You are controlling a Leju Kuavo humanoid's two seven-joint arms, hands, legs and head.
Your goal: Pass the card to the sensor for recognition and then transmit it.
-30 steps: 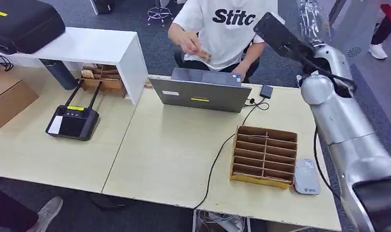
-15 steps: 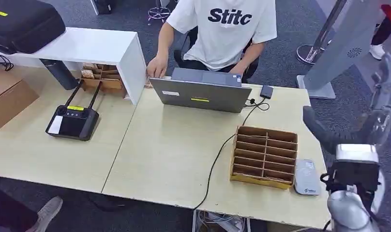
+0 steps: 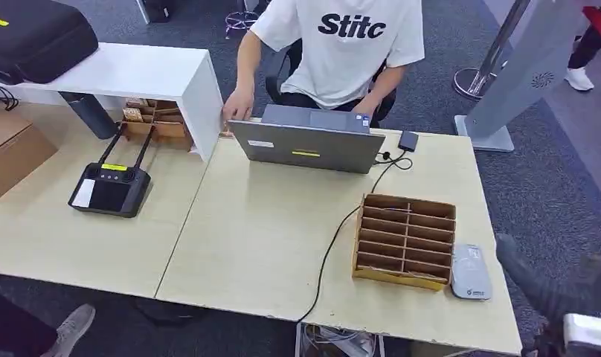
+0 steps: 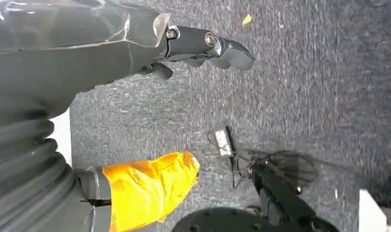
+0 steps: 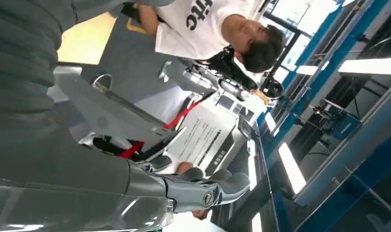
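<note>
- The left hand (image 4: 135,48) hangs down over the grey carpet (image 4: 300,96). Its fingers and its yellow-taped thumb (image 4: 150,181) are spread apart, with nothing between them. It looks like it is resting because it has no job right now.
- The right hand (image 5: 184,186) points out toward the room, with its thumb and fingers stretched out. I see nothing in it, so it is open too.
- From the head view, the right arm (image 3: 550,290) is low, off the table's right edge and near the sensor (image 3: 471,271). I think it waits there so the reach will be short.
- The sensor lies flat by the near right corner of the table (image 3: 260,238), just beside the box (image 3: 405,239). That spot is easy for the right hand to get to.
- The box has many small slots. They look made to keep cards apart and standing, but I see no card in them.
- I cannot find the card in any view, so I cannot tell where it is.
- A person (image 3: 349,44) sits at the far edge behind the laptop (image 3: 306,145). That may be who gets the card after the scan.
- The task looks not yet begun: a card has to come first.
</note>
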